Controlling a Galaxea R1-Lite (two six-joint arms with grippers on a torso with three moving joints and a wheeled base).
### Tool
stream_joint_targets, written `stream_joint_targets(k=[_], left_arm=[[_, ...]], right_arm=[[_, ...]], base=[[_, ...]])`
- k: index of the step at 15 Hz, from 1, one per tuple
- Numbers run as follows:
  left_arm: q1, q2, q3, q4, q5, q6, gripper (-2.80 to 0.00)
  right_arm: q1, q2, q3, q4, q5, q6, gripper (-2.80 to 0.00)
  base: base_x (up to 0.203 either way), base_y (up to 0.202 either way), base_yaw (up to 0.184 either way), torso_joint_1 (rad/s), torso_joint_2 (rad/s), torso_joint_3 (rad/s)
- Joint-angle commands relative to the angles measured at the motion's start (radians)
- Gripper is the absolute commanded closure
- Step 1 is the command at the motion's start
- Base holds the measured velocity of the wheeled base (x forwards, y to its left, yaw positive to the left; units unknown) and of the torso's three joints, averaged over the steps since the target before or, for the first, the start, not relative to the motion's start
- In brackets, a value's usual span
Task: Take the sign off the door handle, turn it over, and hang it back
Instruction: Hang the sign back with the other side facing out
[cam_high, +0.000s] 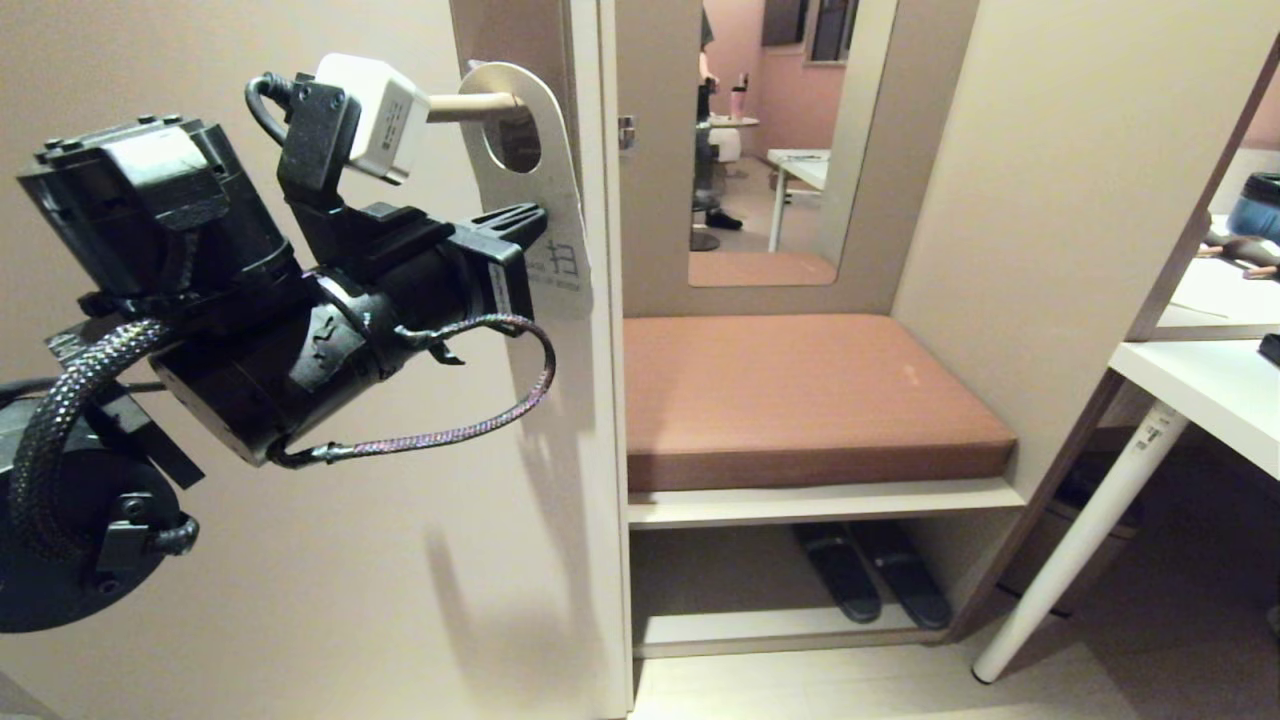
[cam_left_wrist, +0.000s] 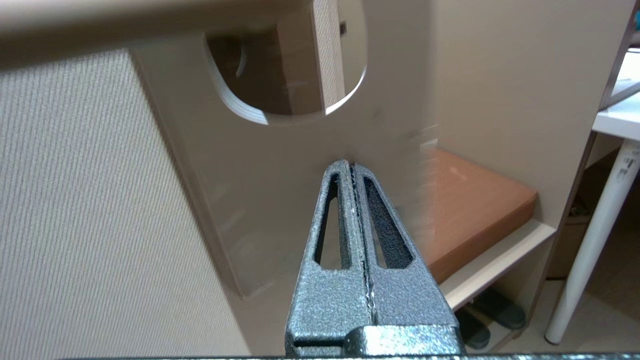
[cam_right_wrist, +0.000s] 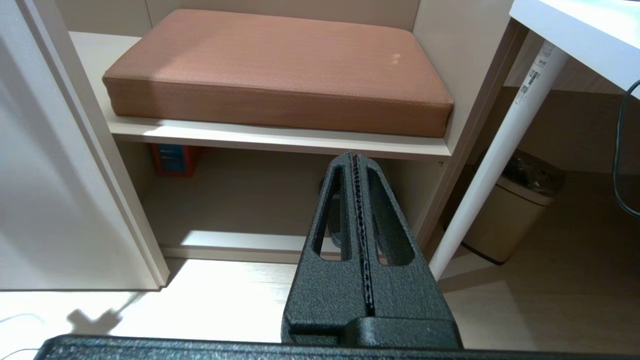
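Note:
The sign (cam_high: 560, 200) hangs by its round hole on the cream door handle (cam_high: 475, 105), white face outward with printed characters near its lower part. My left gripper (cam_high: 535, 212) is shut with nothing between its fingers, and its tips sit against the sign's face just below the hole. In the left wrist view the gripper (cam_left_wrist: 348, 165) points at the sign (cam_left_wrist: 300, 150), with the handle (cam_left_wrist: 150, 20) running above. My right gripper (cam_right_wrist: 354, 157) is shut and empty, parked low and facing the bench.
Right of the door edge (cam_high: 600, 400) is a bench with a brown cushion (cam_high: 800, 400), dark slippers (cam_high: 870, 575) on the shelf under it. A white table (cam_high: 1210, 390) with a slanting leg stands far right, a bin (cam_right_wrist: 510, 215) beneath it. A person is reflected in the mirror above the bench.

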Motion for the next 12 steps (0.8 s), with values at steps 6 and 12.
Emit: stream_joint_targets(k=[6, 12], left_arm=[[-0.017, 0.028, -0.030, -0.007, 0.002, 0.000, 0.00], [-0.019, 0.019, -0.024, -0.019, 0.000, 0.003, 0.00]], right_arm=[[0.000, 0.001, 0.000, 0.000, -0.001, 0.001, 0.00], [0.000, 0.001, 0.000, 0.000, -0.001, 0.006, 0.00]], base=[[0.000, 0.000, 0.000, 0.000, 0.00, 0.000], [0.000, 0.000, 0.000, 0.000, 0.00, 0.000]])
